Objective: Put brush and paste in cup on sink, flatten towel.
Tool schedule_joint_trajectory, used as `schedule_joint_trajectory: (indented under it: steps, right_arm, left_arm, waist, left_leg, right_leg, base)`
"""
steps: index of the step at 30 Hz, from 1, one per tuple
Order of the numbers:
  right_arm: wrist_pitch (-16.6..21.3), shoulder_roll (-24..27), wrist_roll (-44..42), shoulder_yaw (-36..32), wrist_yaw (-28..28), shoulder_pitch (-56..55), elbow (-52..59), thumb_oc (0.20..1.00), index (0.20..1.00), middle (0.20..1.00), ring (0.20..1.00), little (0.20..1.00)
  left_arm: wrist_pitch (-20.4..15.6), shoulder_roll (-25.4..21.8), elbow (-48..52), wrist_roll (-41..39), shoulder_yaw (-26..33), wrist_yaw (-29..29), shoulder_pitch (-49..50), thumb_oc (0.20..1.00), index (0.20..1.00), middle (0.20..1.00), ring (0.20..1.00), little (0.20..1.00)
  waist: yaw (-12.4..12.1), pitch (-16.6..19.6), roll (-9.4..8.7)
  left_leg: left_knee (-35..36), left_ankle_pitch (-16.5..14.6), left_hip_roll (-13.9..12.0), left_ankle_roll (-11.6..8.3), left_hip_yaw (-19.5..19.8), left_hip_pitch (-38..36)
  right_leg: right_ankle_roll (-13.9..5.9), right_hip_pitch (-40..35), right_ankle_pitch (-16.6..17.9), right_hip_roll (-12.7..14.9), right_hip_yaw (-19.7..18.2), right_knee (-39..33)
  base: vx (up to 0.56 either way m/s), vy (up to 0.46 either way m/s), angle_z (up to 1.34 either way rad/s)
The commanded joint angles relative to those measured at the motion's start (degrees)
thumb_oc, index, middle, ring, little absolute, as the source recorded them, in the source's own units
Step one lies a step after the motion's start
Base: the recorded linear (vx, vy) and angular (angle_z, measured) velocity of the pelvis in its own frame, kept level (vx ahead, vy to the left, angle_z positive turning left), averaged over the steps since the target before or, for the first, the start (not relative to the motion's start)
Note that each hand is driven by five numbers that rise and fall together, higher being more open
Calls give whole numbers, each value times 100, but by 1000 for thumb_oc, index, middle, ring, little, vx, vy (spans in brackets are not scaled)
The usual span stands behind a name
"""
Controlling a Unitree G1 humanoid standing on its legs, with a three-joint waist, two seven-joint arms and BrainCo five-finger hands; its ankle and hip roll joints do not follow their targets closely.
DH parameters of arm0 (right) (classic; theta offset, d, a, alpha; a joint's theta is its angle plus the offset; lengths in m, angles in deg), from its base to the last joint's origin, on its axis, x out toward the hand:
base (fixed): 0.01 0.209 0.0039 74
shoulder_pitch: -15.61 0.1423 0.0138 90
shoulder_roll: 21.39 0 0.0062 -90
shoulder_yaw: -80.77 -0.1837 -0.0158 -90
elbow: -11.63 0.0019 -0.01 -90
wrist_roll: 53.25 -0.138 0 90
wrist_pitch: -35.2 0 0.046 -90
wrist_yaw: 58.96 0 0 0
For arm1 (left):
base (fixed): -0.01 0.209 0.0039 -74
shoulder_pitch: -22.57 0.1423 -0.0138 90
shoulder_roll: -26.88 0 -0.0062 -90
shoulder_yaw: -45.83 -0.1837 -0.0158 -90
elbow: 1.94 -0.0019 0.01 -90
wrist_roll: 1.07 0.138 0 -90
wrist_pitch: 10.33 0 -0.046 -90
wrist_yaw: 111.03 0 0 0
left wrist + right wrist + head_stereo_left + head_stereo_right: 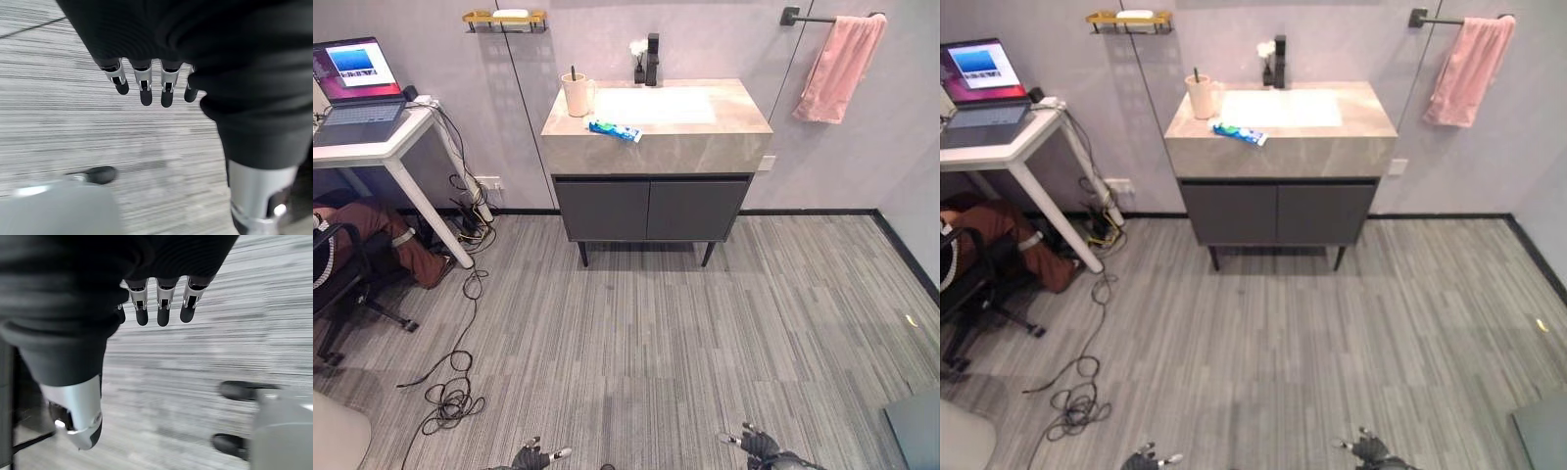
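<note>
Toothpaste, a light, squashy blue-green tube (614, 129) at upper centre on the grey stone tabletop (705, 137), I'd pinch mid-body; my left hand (146, 83) and right hand (159, 308) hang relaxed, empty.

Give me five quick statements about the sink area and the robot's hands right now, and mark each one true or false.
1. The toothpaste tube lies on the sink counter, outside the cup. True.
2. The cup is empty. False: a dark-handled brush already stands in it.
3. The pink towel lies spread flat on the counter. False: it hangs bunched from the wall bar, to the right of the sink.
4. The left hand and the right hand both hold nothing, fingers straight, over the floor. True.
5. The cabinet doors under the sink are open. False: both are closed.
</note>
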State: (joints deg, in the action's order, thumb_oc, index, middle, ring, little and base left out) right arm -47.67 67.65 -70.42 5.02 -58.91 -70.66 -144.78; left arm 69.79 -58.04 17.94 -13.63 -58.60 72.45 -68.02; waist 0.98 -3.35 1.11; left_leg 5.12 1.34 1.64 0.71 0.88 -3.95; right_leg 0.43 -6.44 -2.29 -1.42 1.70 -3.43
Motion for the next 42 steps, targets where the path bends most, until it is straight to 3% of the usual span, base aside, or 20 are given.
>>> schedule_joint_trajectory:
  steps: [1, 21, 23, 29, 32, 36, 42]
  right_arm:
    - [380, 180, 20, 205, -170, 317, 504, 1000, 1000, 1000, 1000, 1000]
    - [405, 93, 166, 248, -266, 94, 256, 1000, 1000, 1000, 1000, 1000]
    - [391, 110, 190, 303, -263, 127, 311, 1000, 1000, 1000, 1000, 1000]
    - [379, 99, 237, 349, -238, 87, 323, 1000, 1000, 1000, 1000, 1000]
    - [382, 172, 253, 330, -242, 114, 429, 1000, 1000, 1000, 1000, 1000]
    - [388, 182, 258, 336, -257, 157, 426, 1000, 1000, 1000, 1000, 1000]
    - [362, 86, 297, 449, -245, 288, 182, 1000, 1000, 1000, 1000, 1000]
  left_arm:
    - [-310, -4, -47, -155, -32, 171, -443, 1000, 1000, 1000, 1000, 1000]
    - [-475, -175, 378, -291, 117, 307, -344, 1000, 1000, 1000, 1000, 1000]
    - [-488, -246, 600, -274, 88, 315, -352, 1000, 1000, 1000, 1000, 1000]
    - [-476, -315, 683, -36, -38, 257, -324, 1000, 1000, 1000, 1000, 1000]
    - [-463, -450, 1042, 89, -121, 243, -321, 1000, 1000, 1000, 1000, 1000]
    - [-453, -459, 1046, 143, -123, 245, -334, 1000, 1000, 1000, 1000, 1000]
    - [-439, -391, 823, 176, -141, 250, -406, 1000, 1000, 1000, 1000, 1000]
  waist:
    - [-7, 97, -153]
    - [-51, 55, -270]
    - [-57, -130, -300]
    - [-95, -154, -356]
    - [-69, -344, -382]
    - [-107, -426, -415]
    - [-144, -350, -444]
  left_leg:
    - [-12, -84, -106, -275, -149, -61]
    - [-12, -137, -128, -215, -173, -190]
    - [-250, -176, -125, -187, -151, -63]
    - [-439, -257, -79, -157, -148, 56]
    - [-1014, -445, -48, -168, -167, 332]
    - [-1392, -576, 18, -203, -168, 518]
    - [-1367, -653, 10, -159, -220, 423]
  right_leg:
    - [-689, 389, 581, 591, 59, -157]
    - [-654, 275, 539, 542, 18, -107]
    - [-614, 508, 448, 512, -58, 249]
    - [-614, 477, 419, 512, -25, 221]
    - [-588, 779, 222, 479, -16, 803]
    - [-559, 835, 199, 478, -37, 873]
    - [-576, 685, 208, 483, -69, 753]
  base:
    - [0, 0, 0]
    - [2, 0, -1]
    - [-61, 6, -8]
    - [2, 1, -6]
    - [-56, 11, 1]
    - [-38, 3, 6]
    - [48, 20, -5]
